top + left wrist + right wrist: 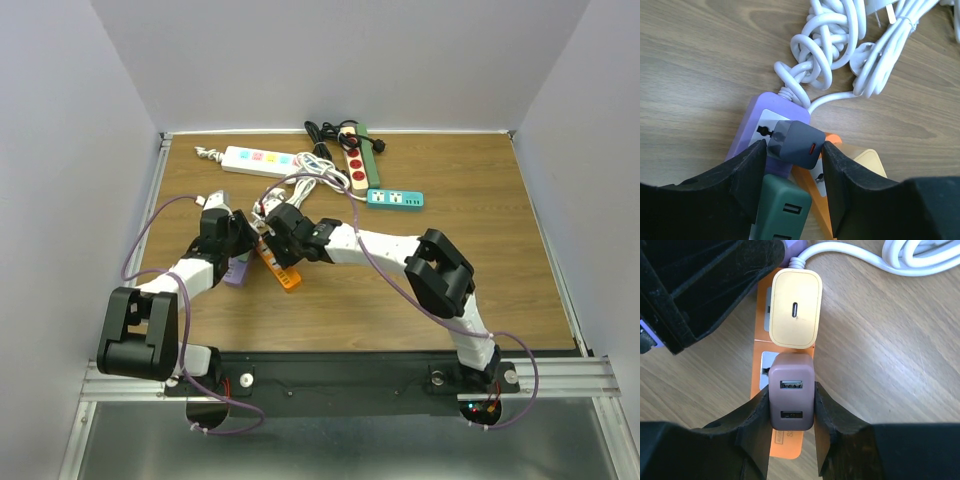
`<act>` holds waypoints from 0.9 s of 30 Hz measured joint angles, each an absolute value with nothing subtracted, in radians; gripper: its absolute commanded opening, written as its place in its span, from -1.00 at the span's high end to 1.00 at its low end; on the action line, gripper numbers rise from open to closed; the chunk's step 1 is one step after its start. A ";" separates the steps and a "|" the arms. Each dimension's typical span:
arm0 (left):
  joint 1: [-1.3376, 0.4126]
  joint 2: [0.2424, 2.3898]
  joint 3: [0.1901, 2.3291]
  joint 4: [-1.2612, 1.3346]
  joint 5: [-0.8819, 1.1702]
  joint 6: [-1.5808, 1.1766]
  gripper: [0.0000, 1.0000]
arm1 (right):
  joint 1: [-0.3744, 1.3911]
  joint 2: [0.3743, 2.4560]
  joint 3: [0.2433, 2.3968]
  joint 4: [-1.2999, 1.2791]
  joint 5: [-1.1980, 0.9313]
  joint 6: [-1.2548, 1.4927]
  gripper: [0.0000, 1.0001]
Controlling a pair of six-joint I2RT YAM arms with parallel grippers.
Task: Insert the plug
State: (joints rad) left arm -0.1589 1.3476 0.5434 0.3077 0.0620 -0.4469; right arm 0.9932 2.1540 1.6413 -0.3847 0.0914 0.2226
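Note:
My left gripper [794,148] is shut on a blue-grey plug [796,144], one finger on each side, and holds it tilted over a socket of the purple power strip [752,132]. A green charger [782,210] sits in that strip just below. My right gripper [791,396] is shut on a mauve two-port plug [792,397] over the orange power strip [790,450], where a yellow charger [795,307] sits one socket further on. From above, both grippers [230,232] [272,225] meet at the table's centre-left.
A tangled white cable [830,45] lies just beyond the purple strip. At the back of the table lie a white power strip [258,160], a green strip with red sockets [355,160], a teal strip [394,199] and a black cable [325,135].

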 measured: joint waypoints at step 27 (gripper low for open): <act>-0.156 1.382 0.572 0.305 0.056 -0.427 -0.09 | 1.004 2.204 1.697 -0.442 0.087 0.232 0.99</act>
